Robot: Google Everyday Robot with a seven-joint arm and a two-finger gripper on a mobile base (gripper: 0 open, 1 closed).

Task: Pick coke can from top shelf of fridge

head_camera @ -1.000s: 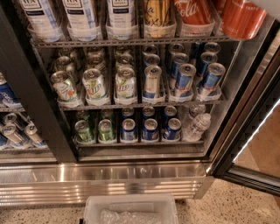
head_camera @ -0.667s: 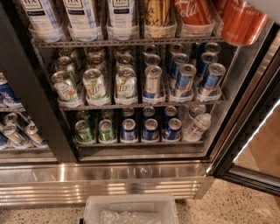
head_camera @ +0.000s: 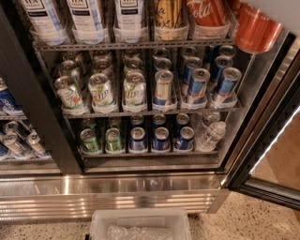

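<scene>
The fridge [head_camera: 117,192] stands open in front of me. One red-orange coke can [head_camera: 257,30] hangs tilted, bottom toward me, clear of the top shelf [head_camera: 108,45] at the upper right, in front of the door frame. My gripper [head_camera: 281,9] shows only as a pale shape at the top right corner, right above this can, and holds it. The second coke can [head_camera: 206,11] stands in its clear cup holder at the right end of the top shelf, next to a gold-yellow can [head_camera: 169,14].
White tea cans [head_camera: 86,14] fill the left of the top shelf. Lower racks hold 7up cans [head_camera: 101,89], blue cans [head_camera: 197,84] and water bottles [head_camera: 211,133]. The open glass door [head_camera: 276,140] is at the right. A clear plastic bin [head_camera: 140,225] sits on the floor below.
The held coke can has come a little further out and down at the upper right. The shelves and other cans have not moved.
</scene>
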